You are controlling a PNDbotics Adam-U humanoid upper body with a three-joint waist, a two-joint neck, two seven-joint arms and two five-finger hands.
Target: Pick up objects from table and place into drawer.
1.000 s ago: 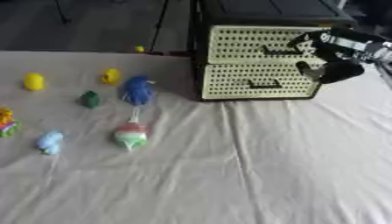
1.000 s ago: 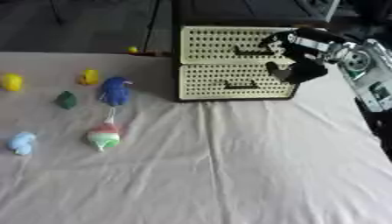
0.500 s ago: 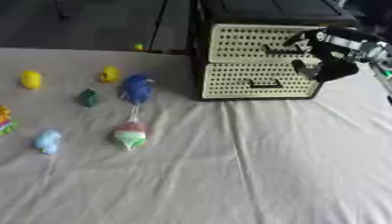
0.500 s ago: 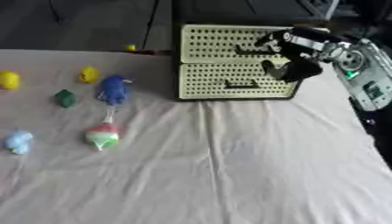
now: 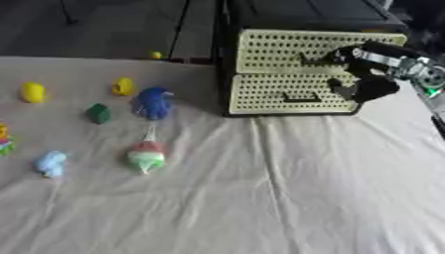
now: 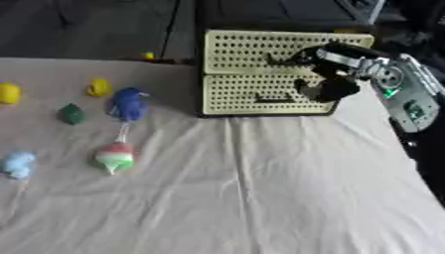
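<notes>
Since a second ago the right hand (image 6: 323,82) has slid a little left across the front of the drawer box (image 5: 295,74), and its fingers now sit at the top drawer's handle (image 5: 315,60). Whether those dark fingers are curled round the handle or only touching it cannot be told. Both drawers look closed. The box stands at the far edge of the cloth (image 5: 260,198), near the right side.

The toys have not moved. They lie on the left part of the cloth, well apart from the box: a blue toy (image 5: 154,102), a green block (image 5: 99,113), two yellow toys (image 5: 33,92) (image 5: 122,86), a pale blue toy (image 5: 49,162) and a red, white and green toy (image 5: 146,156). A bright toy (image 5: 4,140) is cut off by the left edge.

Most of the near and right cloth is bare. The left hand does not show.
</notes>
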